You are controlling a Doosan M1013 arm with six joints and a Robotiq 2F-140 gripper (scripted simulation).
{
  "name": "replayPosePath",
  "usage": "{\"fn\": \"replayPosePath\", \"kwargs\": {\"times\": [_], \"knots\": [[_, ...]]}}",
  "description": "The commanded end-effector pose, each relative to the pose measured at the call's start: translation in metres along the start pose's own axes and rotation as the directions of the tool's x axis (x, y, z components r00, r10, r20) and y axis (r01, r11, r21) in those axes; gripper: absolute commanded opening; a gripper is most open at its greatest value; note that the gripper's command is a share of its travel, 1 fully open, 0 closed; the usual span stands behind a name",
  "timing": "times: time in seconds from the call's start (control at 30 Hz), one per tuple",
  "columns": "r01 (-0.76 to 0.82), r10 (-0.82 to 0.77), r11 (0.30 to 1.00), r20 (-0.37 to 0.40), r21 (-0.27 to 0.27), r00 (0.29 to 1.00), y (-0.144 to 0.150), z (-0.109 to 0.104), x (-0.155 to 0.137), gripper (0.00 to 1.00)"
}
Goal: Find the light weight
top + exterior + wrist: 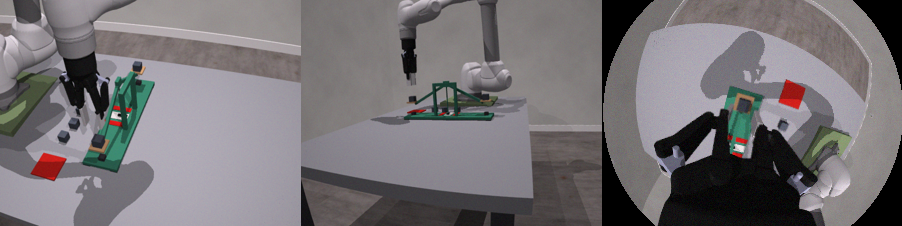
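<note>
grey tabletop [212,137] [426,155] [667,75] stretches past the rocker balance [143,93] [426,116] [743,125] edges, the gripper [92,123] [411,84] [742,113] hanging higher, partly open and empty.

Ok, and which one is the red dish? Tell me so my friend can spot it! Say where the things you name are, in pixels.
Find the long green balance [136,125] [473,117] [758,102]. Near its end on the table lies a flat, square plate, the red dish [48,166] [416,111] [792,94]. The loose weights are small dark cubes.
</note>
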State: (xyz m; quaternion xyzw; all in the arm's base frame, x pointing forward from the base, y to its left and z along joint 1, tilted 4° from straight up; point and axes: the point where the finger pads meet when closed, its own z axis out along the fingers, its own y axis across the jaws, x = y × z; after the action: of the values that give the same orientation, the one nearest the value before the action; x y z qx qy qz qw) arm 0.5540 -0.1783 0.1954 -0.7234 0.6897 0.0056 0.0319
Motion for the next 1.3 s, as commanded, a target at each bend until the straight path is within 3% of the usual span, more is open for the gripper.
{"fn": "replayPosePath", "kwargs": {"times": [0.0,1.27], "knots": [[0.0,0.0,1.0,0.0,0.0,1.0,0.0,0.001,0.0,0.35],[0.0,0.0,1.0,0.0,0.0,1.0,0.0,0.045,0.0,0.35]]}}
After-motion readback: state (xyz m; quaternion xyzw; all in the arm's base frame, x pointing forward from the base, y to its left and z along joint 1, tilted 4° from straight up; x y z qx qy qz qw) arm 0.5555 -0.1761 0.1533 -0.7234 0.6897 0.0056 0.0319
